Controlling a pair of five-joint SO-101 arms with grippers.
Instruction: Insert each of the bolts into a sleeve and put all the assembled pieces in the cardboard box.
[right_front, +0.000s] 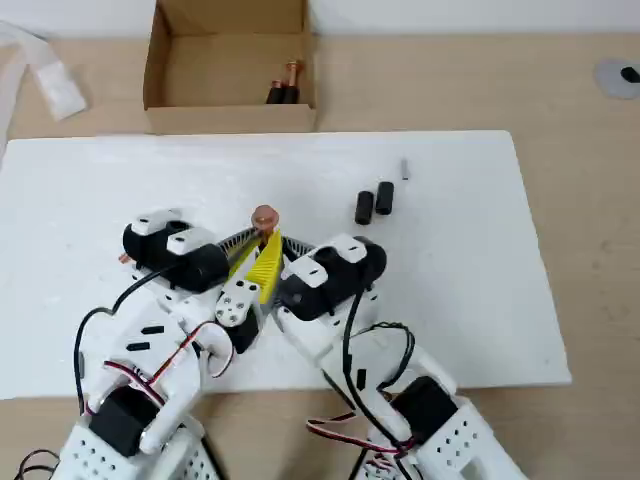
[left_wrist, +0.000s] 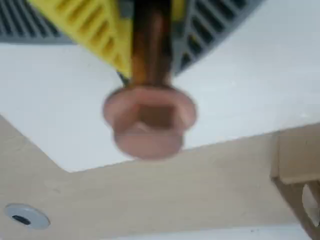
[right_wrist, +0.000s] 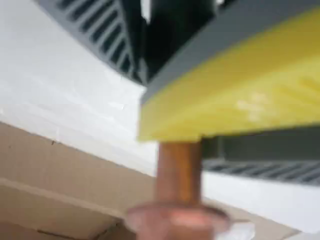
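Above the middle of the white surface, the left claw (left_wrist: 152, 65) pinches the copper flanged bolt (left_wrist: 150, 117) by its shank. The right claw (right_wrist: 150, 85) seems clamped on a black cylindrical sleeve (right_wrist: 170, 25). If shank and bore are misaligned, pushing could jam the bolt or twist it loose, dropping it short of the brown cardboard box (right_front: 155, 70) beyond the far edge.

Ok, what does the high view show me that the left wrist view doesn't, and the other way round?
Only the high view: two loose black sleeves on the white board, and finished pieces inside the cardboard box. Only the left wrist view: the shank of the bolt, clamped in the left gripper's jaws. Both: the bolt's head, a corner of the box, the grey disc on the table.
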